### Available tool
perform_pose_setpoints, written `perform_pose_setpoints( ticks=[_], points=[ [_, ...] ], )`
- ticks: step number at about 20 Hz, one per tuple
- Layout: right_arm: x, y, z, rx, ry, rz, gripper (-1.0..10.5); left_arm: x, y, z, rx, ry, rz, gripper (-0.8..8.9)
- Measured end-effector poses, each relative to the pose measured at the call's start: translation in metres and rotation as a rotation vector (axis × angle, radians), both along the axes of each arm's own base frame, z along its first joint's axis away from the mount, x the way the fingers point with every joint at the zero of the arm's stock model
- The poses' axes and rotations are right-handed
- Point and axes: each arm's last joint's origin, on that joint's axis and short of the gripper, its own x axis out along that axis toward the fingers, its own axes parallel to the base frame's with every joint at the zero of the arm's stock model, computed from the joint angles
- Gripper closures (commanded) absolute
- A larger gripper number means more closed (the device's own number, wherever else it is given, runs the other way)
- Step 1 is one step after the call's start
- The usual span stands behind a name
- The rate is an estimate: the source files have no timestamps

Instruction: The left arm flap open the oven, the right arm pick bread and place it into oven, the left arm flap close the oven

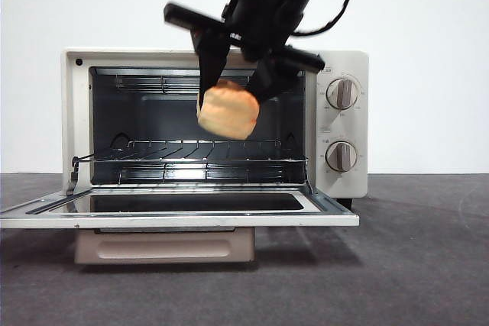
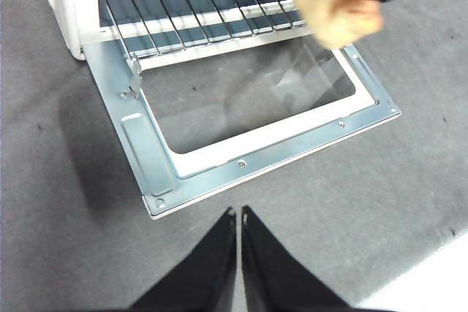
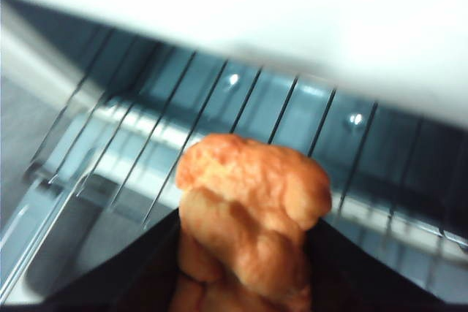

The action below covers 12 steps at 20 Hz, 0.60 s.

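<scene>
Right gripper [image 1: 229,93] clamps the bread [image 1: 228,110] across its upper half, carried before the oven [image 1: 342,62] mouth, the wire rack [image 1: 191,150] below and beyond. The loaf looks light, soft, probably crushable. Left gripper [image 2: 238,217], jaws closed and empty, waits beside the lowered door [image 2: 157,173].

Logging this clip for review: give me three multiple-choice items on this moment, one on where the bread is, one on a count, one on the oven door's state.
1. Where is the bread?
A. on the wire rack
B. held in the air before the oven's opening
C. on the table

2. How many round knobs does the oven show?
A. one
B. two
C. three

3. The oven door is:
A. shut
B. flapped down open
C. removed

Key: B, the right gripper grips it above the rack; B, two knobs stacked on the front panel; B, the door lies flat, the left gripper apart from it.
</scene>
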Motion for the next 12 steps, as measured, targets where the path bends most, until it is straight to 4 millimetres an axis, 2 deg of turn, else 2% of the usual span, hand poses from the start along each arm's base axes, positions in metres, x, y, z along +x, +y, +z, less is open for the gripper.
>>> perform_pose_setpoints(
  ticks=[4, 12],
  points=[
    [0.012, 0.002, -0.011, 0.006, -0.032, -0.082, 7.3, -0.001, 0.0, -0.001, 0.002, 0.007, 0.0, 7.97],
    [0.021, 0.001, -0.013, 0.001, -0.095, -0.169, 7.3, -0.001, 0.0, -0.001, 0.003, 0.01, -0.001, 7.98]
  ],
)
